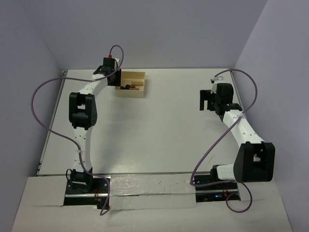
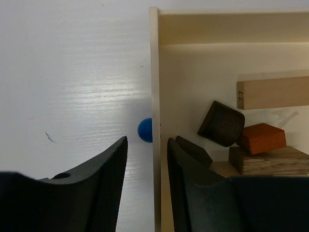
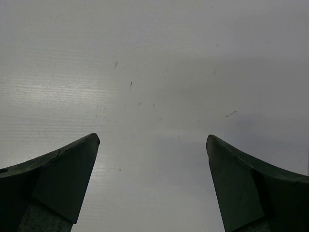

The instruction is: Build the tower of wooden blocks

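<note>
White matte rectangular table [image 1: 159, 140], 3 plain pale lavender walls [image 1: 169, 34] closing it in, soft even light, faint glare on its top

R claw [image 3: 152, 138] w/ both dark fingers [image 3: 58, 174] spread wide apart, above pale grey worktop [image 3: 154, 58] w/ a few tiny scuff marks [image 3: 231, 114].

Small dark number, apparently "77", sideways near the left end of the light tan bar [image 2: 275, 93].
</note>
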Controlling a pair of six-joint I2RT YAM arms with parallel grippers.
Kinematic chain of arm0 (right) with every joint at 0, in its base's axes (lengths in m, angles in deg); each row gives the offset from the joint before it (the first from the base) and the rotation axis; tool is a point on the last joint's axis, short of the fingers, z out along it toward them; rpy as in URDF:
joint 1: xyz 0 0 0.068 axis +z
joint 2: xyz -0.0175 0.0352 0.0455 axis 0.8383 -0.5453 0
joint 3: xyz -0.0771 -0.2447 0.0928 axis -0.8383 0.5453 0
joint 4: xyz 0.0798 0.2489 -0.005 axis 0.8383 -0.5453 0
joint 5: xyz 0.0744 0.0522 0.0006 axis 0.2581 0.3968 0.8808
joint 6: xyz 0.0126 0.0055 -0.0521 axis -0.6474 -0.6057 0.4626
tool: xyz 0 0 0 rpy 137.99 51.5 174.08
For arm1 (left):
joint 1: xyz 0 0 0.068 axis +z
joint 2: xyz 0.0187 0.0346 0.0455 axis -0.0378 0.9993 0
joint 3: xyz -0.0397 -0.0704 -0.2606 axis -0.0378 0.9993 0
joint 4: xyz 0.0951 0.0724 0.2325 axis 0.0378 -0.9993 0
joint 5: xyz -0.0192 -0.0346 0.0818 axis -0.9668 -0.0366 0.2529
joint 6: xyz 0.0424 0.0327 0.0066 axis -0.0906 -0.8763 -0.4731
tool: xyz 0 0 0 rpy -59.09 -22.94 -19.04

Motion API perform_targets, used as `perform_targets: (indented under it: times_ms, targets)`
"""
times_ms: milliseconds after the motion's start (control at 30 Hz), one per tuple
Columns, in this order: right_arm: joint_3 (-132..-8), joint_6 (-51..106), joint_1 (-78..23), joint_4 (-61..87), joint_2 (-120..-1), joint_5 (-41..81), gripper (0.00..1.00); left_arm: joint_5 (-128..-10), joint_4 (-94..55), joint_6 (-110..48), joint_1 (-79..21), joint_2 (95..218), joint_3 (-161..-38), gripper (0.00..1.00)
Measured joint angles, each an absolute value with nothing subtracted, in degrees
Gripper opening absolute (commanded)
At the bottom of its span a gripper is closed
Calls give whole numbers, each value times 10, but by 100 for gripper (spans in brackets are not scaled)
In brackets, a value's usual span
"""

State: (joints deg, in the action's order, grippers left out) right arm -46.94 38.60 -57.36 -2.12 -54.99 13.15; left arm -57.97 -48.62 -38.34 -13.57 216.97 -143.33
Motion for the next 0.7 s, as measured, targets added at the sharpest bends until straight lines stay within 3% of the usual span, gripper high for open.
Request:
perform_targets:
  times_ms: [167, 267, 500, 700]
  targets:
    - [-469, 385, -573, -21, -550, 132, 100, -578, -491, -377, -136, 2175, -1435, 10]
    - [-469, 384, -574, -22, -550, 132, 100, -582, -494, -376, -136, 2175, -1435, 0]
    - [-469, 384, -574, -32, -533, 132, 100, -579, -501, -371, -136, 2162, -1431, 0]
    - [-469, 385, -573, -42, -471, 131, 100, -523, -512, -396, -144, 2065, -1350, 0]
